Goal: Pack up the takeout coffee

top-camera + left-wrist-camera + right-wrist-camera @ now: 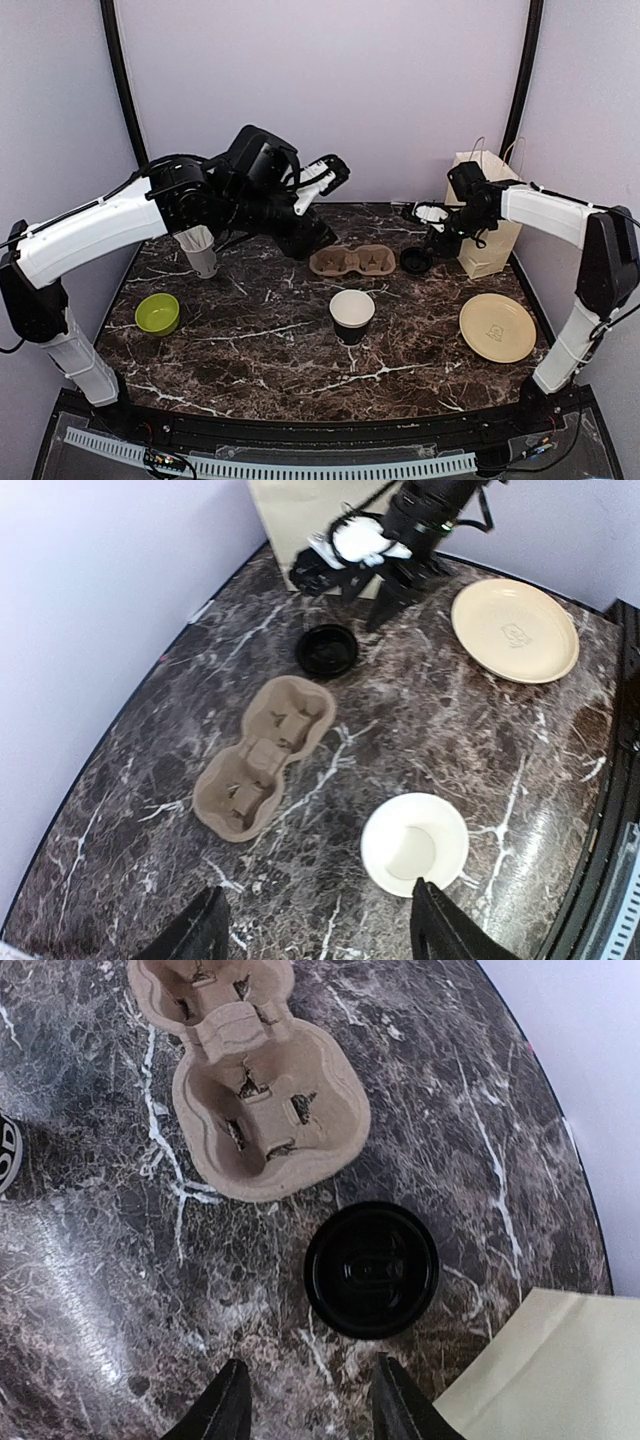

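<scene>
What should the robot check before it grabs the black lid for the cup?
1. Black lid lies flat, nothing on it: ok.
2. Right tool open and empty: ok.
3. Right tool centred on the lid: not ok, the lid sits off to one side.
4. Room beside the paper bag for a finger: ok.
5. Coffee cup upright and uncovered: ok.
6. Left tool open, empty, away from the lid: ok.

The left arm point(100, 225) is reaching across, high up, and the left gripper point(317, 900) is holding its fingers wide apart, empty. The right arm point(550, 210) is bending inward, and the right gripper point(310, 1365) is pointing down, fingers apart, empty too.
</scene>
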Tool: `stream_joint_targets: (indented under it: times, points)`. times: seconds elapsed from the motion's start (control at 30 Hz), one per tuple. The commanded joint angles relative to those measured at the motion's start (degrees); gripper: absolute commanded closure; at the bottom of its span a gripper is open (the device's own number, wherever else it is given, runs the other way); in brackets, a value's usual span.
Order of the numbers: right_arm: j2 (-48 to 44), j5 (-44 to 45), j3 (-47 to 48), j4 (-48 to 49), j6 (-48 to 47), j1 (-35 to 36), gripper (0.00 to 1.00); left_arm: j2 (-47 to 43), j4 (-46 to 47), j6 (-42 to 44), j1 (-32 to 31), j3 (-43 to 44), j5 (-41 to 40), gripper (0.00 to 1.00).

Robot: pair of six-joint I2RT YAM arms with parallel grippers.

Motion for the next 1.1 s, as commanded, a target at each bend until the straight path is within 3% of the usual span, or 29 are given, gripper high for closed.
stream_joint_targets:
  times: [0.0,0.27,0.57,1.07]
  points:
    - [8.36,6.93,6.95,-5.65,-4.57,3.92,0.63,-4.34,8.82,-5.53,1.35,-8.5,-0.78,0.35]
    - [21.06,12.5,17.43,-10.99,-3.91,5.71,0.57,-10.08,11.94,-6.41,2.59,-16.08,-0.88,0.35]
    - [24.75,13.59,17.86,-9.39,-2.74,5.71,0.57,-11.48,12.79,-6.22,3.27,-18.86,-1.23,0.34]
    - [27.69,16.04,17.94,-9.04,-0.12,5.21,0.74,-11.12,12.72,-6.41,3.33,-19.24,-1.32,0.34]
